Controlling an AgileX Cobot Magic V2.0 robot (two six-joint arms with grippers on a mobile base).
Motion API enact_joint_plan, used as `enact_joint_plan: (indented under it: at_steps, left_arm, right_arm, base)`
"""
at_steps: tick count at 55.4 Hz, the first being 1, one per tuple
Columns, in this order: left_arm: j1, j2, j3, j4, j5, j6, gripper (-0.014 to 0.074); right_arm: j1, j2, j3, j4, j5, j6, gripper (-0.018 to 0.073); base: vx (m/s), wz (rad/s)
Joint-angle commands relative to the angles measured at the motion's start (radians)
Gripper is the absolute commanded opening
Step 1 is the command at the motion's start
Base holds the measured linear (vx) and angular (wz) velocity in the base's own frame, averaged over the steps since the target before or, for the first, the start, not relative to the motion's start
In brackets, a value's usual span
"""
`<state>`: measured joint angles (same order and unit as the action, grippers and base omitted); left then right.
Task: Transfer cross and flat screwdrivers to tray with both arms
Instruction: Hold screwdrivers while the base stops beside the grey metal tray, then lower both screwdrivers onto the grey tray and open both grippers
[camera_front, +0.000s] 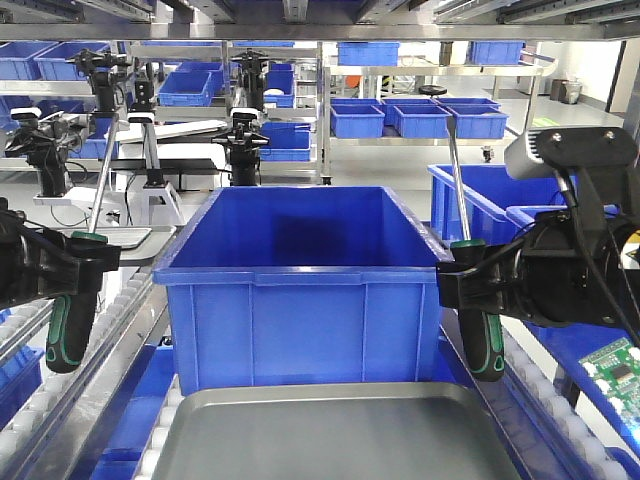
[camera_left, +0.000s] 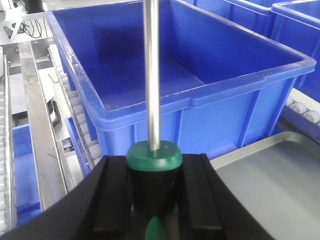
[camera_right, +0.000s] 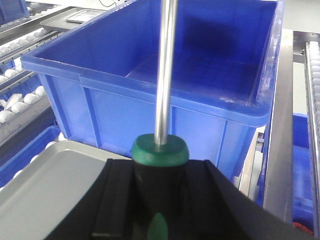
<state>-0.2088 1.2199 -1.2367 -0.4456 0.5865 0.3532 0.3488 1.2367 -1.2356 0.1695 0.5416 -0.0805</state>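
My left gripper (camera_front: 72, 262) is shut on a green-and-black-handled screwdriver (camera_front: 70, 325), shaft pointing up, left of the blue bin (camera_front: 300, 290). In the left wrist view the jaws clamp the handle (camera_left: 153, 165) and the steel shaft (camera_left: 151, 75) rises in front of the bin. My right gripper (camera_front: 470, 280) is shut on a second green-and-black screwdriver (camera_front: 482, 340), upright, right of the bin; the right wrist view shows its handle (camera_right: 160, 155) between the jaws. The tips are too small in view, so I cannot tell cross from flat. The grey metal tray (camera_front: 340, 435) lies below, in front of the bin.
The large blue bin (camera_left: 175, 65) stands on the roller conveyor (camera_front: 120, 300) behind the tray (camera_right: 55, 185). Conveyor rails run on both sides (camera_right: 280, 125). A green circuit board (camera_front: 618, 368) shows at right. Shelves with blue bins (camera_front: 420, 118) and other robot arms (camera_front: 150, 130) stand behind.
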Motion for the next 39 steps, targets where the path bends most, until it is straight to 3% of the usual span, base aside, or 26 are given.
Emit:
enact_joint_plan:
  at_steps: [1, 10, 21, 31, 39]
  left_arm:
    - [-0.004, -0.022, -0.029, -0.031, -0.085, -0.010, 0.0003]
    - [-0.004, -0.018, -0.029, -0.043, -0.084, -0.010, 0.0003]
    - [-0.026, 0.090, -0.029, -0.210, 0.025, -0.007, 0.0003]
    - [-0.108, 0.238, -0.029, -0.354, 0.094, -0.007, 0.0004]
    - [-0.162, 0.386, -0.029, -0.425, 0.141, -0.007, 0.0028]
  right_arm:
    - [-0.003, -0.026, -0.032, 0.001, -0.087, -0.005, -0.0008]
    - [-0.003, -0.025, -0.032, 0.002, -0.078, 0.000, -0.0008]
    - [-0.002, 0.078, -0.032, 0.069, 0.058, 0.002, -0.0008]
    - [-0.002, 0.225, -0.032, 0.163, 0.151, -0.001, -0.0007]
    - [-0.002, 0.327, -0.032, 0.210, 0.200, -0.001, 0.0013]
  base:
    - [0.00, 0.00]
    - [0.00, 0.00]
    - [0.00, 0.00]
    - [0.00, 0.00]
    - [0.00, 0.00]
